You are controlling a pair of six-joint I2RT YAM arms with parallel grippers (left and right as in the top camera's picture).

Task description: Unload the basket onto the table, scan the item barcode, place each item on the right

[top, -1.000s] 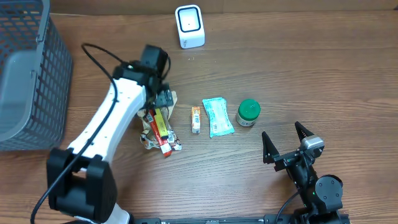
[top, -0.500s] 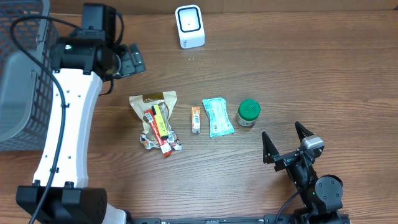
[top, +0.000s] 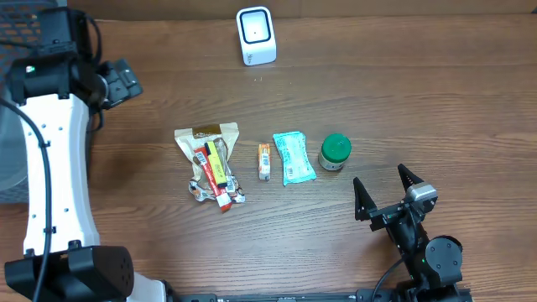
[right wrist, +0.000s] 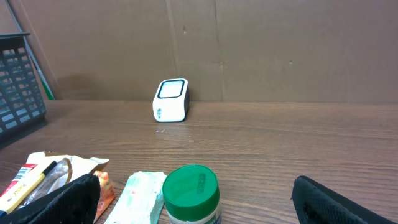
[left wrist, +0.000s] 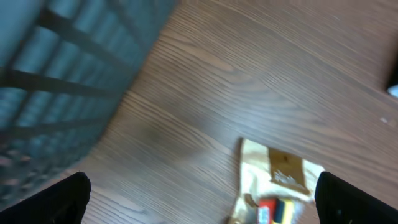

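At the lower right of the overhead frame, the right gripper (top: 379, 179) is held well above the wooden table (top: 436, 92), its jaws spread wide and holding nothing. Above it, across the middle of the frame, the items to scan lie in a loose row, none of them lifted. A green-lidded jar (top: 335, 152) stands upright at the right end, with a teal pouch (top: 294, 157) just beside it. Then come a small orange packet (top: 264, 161) and, at the left end, a tan snack bag (top: 205, 138) with wrapped bars (top: 215, 172) lying on its lower half. Farther up, at the upper left, the left gripper (top: 123, 80) hangs by the grey basket (top: 7, 159), likewise released and empty, well apart from the row. At the top centre stands the white scanner (top: 256, 35), with a dark-framed window on its upper face. We judge the step in hand to be choosing and picking up one item. To do it well, we would take one that lies clear of its neighbours and grip it by an edge that leaves the barcode uncovered. We would then lift it cleanly and turn the code squarely to the scanner's window. We can see barcode stripes on the teal pouch. We count two grippers, one scanner, one basket, one jar, one pouch, one packet and one bag. The bars look like two, one red and one yellow, though crumpled wrapper beside them leaves that count uncertain.
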